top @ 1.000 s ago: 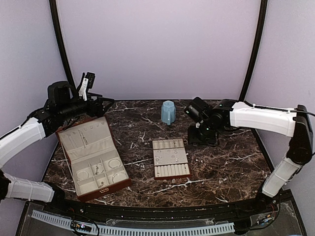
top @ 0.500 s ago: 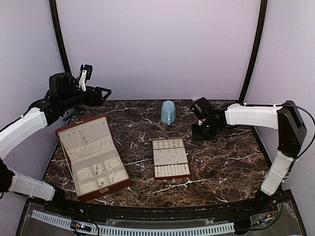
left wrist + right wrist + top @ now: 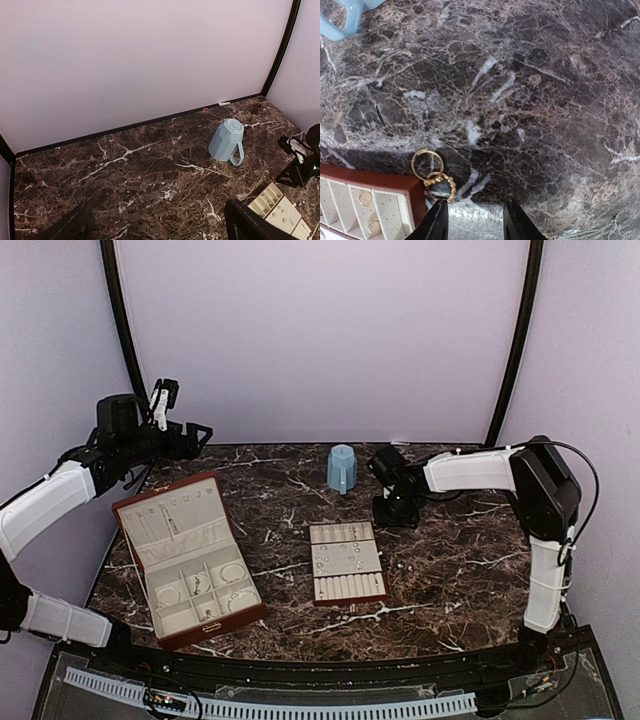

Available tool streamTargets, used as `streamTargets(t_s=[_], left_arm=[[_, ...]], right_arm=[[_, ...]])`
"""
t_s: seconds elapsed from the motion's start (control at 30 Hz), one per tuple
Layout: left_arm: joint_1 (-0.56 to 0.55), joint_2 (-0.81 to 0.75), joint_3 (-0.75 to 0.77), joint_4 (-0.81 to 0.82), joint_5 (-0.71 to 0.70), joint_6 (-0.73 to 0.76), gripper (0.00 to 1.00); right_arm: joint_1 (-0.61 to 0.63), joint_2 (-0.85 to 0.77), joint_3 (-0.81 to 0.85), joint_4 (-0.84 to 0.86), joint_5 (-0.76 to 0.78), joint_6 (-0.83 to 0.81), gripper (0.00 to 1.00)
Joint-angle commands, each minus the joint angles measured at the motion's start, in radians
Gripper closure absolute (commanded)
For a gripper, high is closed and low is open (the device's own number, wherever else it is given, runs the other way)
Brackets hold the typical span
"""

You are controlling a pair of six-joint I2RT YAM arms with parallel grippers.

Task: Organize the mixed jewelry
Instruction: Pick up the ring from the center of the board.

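Observation:
Two small gold-coloured rings lie touching on the marble in the right wrist view, a plain one (image 3: pixel 427 163) and a twisted one (image 3: pixel 440 186), beside the corner of the cream slotted tray (image 3: pixel 375 182). My right gripper (image 3: pixel 476 221) is open and empty just over them, its left fingertip (image 3: pixel 436 220) at the twisted ring. In the top view it (image 3: pixel 393 505) hangs low behind the tray's (image 3: pixel 347 585) right back corner. Tiny pieces sit on the tray and loose on the table (image 3: pixel 405 568). My left gripper (image 3: pixel 185 435) is open, held high at the back left, above the open box (image 3: pixel 150 515).
A light blue mug (image 3: pixel 342 468) stands at the back centre, also in the left wrist view (image 3: pixel 227 140). The reddish-brown box holds a hoop (image 3: pixel 233 572) and small pieces in its cream compartments. Thin pale veins run through the marble at the right.
My right gripper has swung left and down to the tray's back right corner. My left gripper has drawn back to the left.

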Motion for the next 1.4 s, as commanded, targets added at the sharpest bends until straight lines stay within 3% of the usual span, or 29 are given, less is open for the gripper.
streamTargets(t_s=[0.0,1.13,1.37], left_arm=[[0.005,-0.019,-0.042,0.024,-0.022,0.028,0.07],[0.006,-0.055,-0.075,0.046,0.022,0.016,0.07],[0.006,-0.055,-0.076,0.047,0.023,0.015,0.07]], right_arm=[[0.002,0.051,0.067,-0.004,0.004,0.020,0.67],[0.039,0.122,0.124,-0.054,0.041,0.010,0.81],[0.039,0.133,0.136,-0.114,0.128,0.030,0.93]])
